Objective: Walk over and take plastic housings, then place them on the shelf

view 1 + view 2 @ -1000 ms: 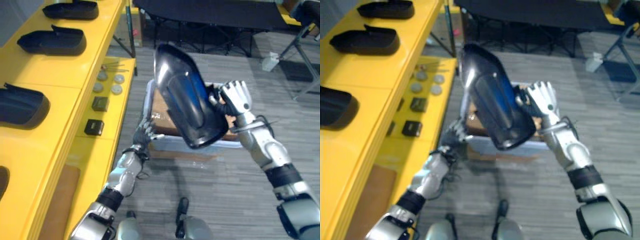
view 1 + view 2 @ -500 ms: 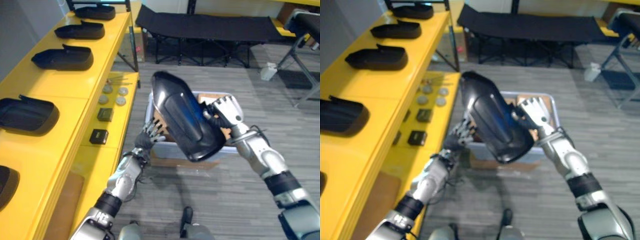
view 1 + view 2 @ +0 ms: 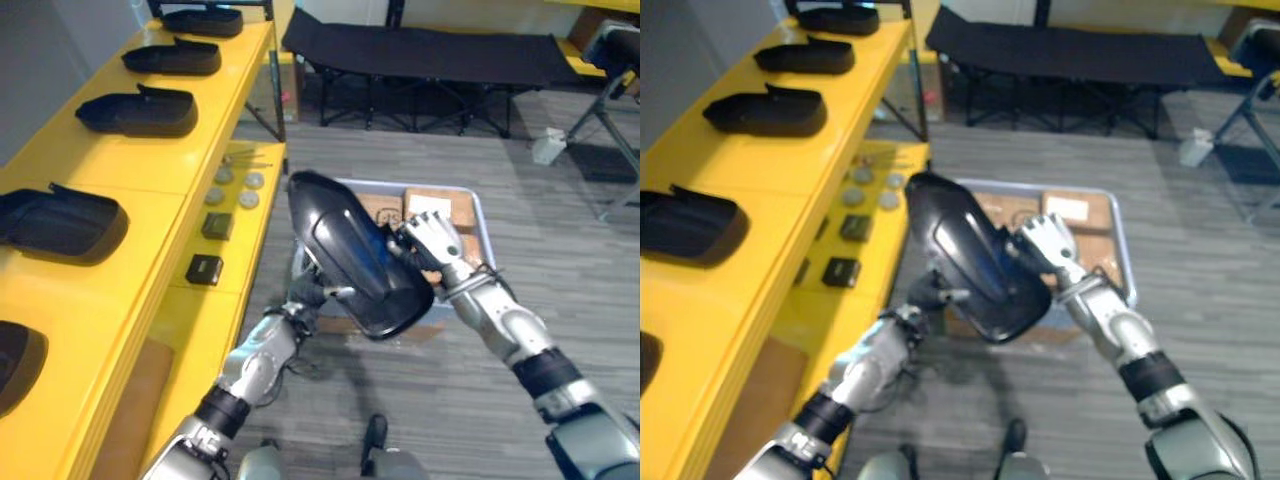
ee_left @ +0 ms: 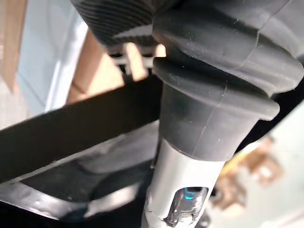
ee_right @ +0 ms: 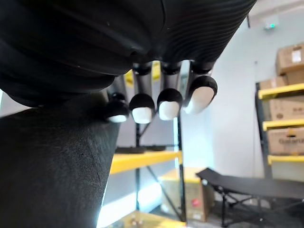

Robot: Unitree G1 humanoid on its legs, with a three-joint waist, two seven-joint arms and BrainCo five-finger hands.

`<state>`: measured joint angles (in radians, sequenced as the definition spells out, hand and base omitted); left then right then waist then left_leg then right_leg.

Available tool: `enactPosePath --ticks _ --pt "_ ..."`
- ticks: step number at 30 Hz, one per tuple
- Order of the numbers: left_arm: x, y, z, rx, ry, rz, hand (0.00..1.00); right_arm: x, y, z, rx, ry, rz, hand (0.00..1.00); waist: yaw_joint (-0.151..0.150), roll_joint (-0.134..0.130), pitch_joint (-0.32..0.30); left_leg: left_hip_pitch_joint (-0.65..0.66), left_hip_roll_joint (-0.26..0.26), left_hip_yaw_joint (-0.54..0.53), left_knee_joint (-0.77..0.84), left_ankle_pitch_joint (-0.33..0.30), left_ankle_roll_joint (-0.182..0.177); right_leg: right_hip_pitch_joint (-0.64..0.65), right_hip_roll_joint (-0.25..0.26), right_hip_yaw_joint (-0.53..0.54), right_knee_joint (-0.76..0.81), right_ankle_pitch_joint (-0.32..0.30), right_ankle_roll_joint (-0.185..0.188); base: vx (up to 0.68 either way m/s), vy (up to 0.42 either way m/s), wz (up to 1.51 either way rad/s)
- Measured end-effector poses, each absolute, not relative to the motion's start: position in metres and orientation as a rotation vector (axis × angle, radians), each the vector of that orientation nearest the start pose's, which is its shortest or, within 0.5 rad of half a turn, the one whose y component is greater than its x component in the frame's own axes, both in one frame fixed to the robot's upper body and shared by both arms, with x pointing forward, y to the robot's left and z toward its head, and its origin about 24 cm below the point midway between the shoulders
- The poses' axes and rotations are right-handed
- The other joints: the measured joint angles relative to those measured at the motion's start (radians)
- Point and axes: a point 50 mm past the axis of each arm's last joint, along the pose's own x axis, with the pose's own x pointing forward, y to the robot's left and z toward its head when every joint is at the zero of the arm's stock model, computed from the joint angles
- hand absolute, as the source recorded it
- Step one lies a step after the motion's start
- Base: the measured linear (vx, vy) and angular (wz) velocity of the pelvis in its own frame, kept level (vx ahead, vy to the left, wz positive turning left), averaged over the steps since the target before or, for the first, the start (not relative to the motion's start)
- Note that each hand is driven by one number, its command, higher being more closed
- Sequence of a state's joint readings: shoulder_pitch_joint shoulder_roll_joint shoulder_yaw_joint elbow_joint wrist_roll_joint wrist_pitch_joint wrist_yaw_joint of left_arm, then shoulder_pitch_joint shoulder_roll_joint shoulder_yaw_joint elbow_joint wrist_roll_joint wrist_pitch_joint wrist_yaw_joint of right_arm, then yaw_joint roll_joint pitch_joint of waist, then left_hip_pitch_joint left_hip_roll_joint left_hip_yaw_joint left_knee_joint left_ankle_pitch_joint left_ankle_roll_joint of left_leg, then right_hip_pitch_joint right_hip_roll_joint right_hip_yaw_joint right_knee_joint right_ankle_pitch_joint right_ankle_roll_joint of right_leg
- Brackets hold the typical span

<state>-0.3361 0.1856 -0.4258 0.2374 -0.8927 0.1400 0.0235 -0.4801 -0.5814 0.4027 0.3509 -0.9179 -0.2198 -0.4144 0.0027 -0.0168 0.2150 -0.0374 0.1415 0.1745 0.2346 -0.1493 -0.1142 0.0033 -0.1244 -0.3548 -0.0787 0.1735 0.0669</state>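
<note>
Black housing (image 3: 350, 255) — in right fingers (image 3: 418, 232) (aloft)

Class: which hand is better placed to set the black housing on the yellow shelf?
Left, probably: the left hand is at the glossy black plastic housing's side nearer the yellow shelf; the right hand grips its far edge.

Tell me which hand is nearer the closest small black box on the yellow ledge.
Left. The left hand is to the right of the black box, under the plastic housing; the right hand holds the housing's opposite side, farther off.
</note>
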Motion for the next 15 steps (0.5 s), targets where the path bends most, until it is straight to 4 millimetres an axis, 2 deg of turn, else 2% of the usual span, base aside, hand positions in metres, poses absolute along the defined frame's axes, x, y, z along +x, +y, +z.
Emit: enactPosePath --ticks 2,5,6,11,15 --pt "0.288 0.065 0.037 -0.508 0.333 -0.457 0.0 0.323 -0.165 0.098 -1.487 -0.602 0.12 1.0 0.005 0.001 -0.019 -0.001 -0.001 -0.001 -0.001 0.0 0.0 0.0 0.0 -0.001 0.0 0.0 0.0 -0.01 0.017 0.01" --pt "0.286 0.062 0.033 -0.496 0.366 -0.467 0.0 0.323 -0.163 0.094 -1.477 -0.584 0.116 1.0 0.009 0.001 -0.035 -0.001 -0.001 -0.002 0.0 0.0 0.0 0.0 -0.001 -0.001 0.0 0.001 0.0 -0.01 0.021 0.0" --pt "0.286 0.062 0.033 -0.495 0.369 -0.466 1.0 0.324 -0.162 0.094 -1.473 -0.586 0.114 1.0 0.009 0.001 -0.035 0.0 -0.002 -0.002 0.0 0.0 0.0 0.001 -0.001 -0.001 0.0 0.001 0.0 0.0 0.0 0.0" --pt "0.286 0.063 0.03 -0.475 0.39 -0.417 1.0 0.325 -0.156 0.093 -1.452 -0.585 0.111 1.0 0.012 0.001 -0.035 -0.001 -0.005 -0.005 0.0 0.005 0.004 0.001 -0.004 -0.002 0.0 0.005 0.0 -0.04 0.028 0.01" --pt "0.289 0.067 0.027 -0.44 0.389 -0.313 1.0 0.323 -0.148 0.093 -1.402 -0.616 0.108 1.0 0.012 0.0 -0.036 0.0 -0.008 -0.006 0.0 0.007 0.006 0.001 -0.007 -0.001 0.0 0.007 0.001 -0.01 0.006 0.0"
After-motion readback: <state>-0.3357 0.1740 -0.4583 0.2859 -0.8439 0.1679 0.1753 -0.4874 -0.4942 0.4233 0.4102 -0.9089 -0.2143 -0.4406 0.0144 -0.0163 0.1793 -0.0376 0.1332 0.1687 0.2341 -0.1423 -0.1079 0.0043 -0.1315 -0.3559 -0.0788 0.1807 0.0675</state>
